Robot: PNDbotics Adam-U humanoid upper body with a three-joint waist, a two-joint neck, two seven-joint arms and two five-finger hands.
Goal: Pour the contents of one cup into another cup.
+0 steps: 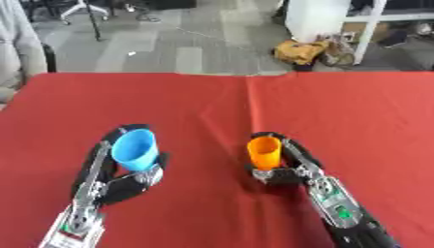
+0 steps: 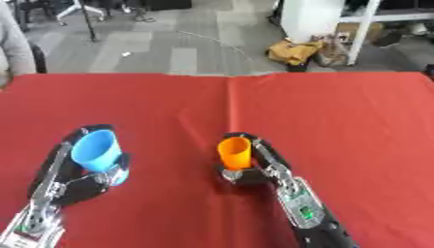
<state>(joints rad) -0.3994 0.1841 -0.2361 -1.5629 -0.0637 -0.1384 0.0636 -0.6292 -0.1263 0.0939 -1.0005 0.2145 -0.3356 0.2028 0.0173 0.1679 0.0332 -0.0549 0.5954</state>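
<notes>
in each robot hand (image 1: 127, 181) (image 1: 284, 172), one gripped cup (image 1: 135, 149) (image 1: 264, 152)

Bright even light, soft blur throughout, faint shadows

No readable text, label, brand, number or sign anywhere. Blue cup (image 1: 135, 149) in the left hand (image 1: 118, 186): plain, unmarked. Orange cup (image 1: 264, 152) in the right hand (image 1: 284, 173): plain as well. Small green patch (image 1: 342, 211) on the silver wrist plate behind the right hand, too blurred to read as a mark. Red bench (image 1: 356, 121) beyond both hands: bare of print.
</notes>
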